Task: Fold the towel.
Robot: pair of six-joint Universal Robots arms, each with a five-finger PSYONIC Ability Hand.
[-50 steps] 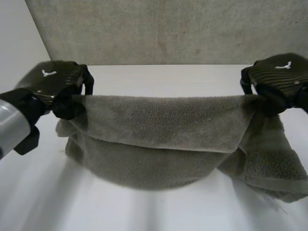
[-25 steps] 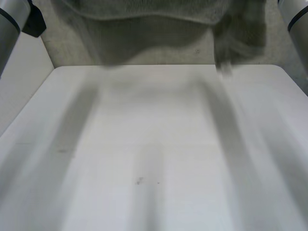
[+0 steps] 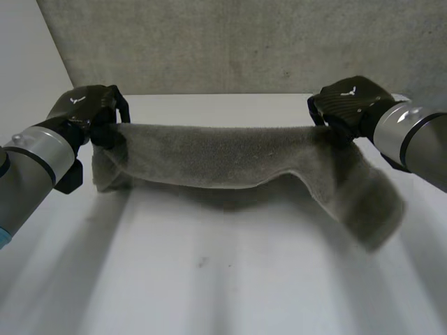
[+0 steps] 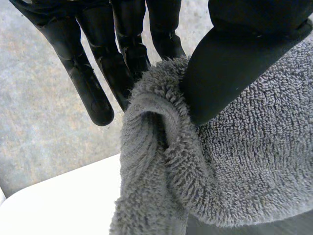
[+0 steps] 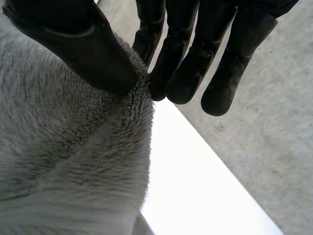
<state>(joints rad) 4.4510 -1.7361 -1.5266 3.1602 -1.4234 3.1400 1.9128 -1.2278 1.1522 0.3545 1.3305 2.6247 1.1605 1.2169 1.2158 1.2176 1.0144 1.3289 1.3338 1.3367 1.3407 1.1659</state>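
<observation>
A grey terry towel (image 3: pixel 223 157) hangs stretched between my two hands above the far half of the white table (image 3: pixel 230 279). My left hand (image 3: pixel 87 112) pinches the towel's left end; in the left wrist view its thumb (image 4: pixel 234 63) presses the bunched towel (image 4: pixel 220 166) against the straight fingers (image 4: pixel 127 49). My right hand (image 3: pixel 349 105) holds the right end the same way: thumb (image 5: pixel 83 44) and fingers (image 5: pixel 181 63) pinch the towel (image 5: pixel 68 161) edge. A loose flap droops below the right hand, and the middle sags a little.
A grey wall (image 3: pixel 244 42) rises right behind the table's far edge (image 3: pixel 230 94). The bare tabletop lies in front of the towel, toward me.
Both hands swung the towel up high and have brought it back down farther from me. It now hangs as a narrower band, with the flap at the right swinging.
</observation>
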